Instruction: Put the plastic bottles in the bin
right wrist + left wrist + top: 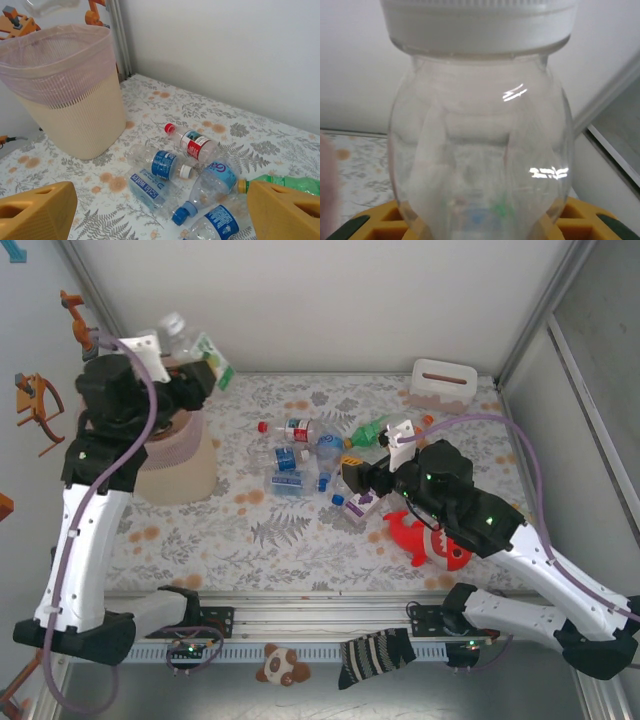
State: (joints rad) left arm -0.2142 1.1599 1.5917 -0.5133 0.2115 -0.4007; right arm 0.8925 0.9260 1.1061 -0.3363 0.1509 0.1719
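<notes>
The left claw (195, 375), clamped on a clear bottle (190, 348), holds it above the bin (185, 455) for dropping, while the right claw (160, 205) gapes empty over the table's (300, 530) pile.

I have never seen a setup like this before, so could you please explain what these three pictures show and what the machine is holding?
These are two robot arms bolted at the near edge of a patterned table. The top external picture looks down from above and behind them; the other two come from cameras on each wrist.

The left gripper is raised above the bin, shut on a clear bottle with a white cap. Its yellow fingers show at the bottom of the left wrist picture.

The right gripper is open and empty, hovering over the pile of plastic bottles. Also on the table lie a red shark plush toy and a small white box.
</notes>
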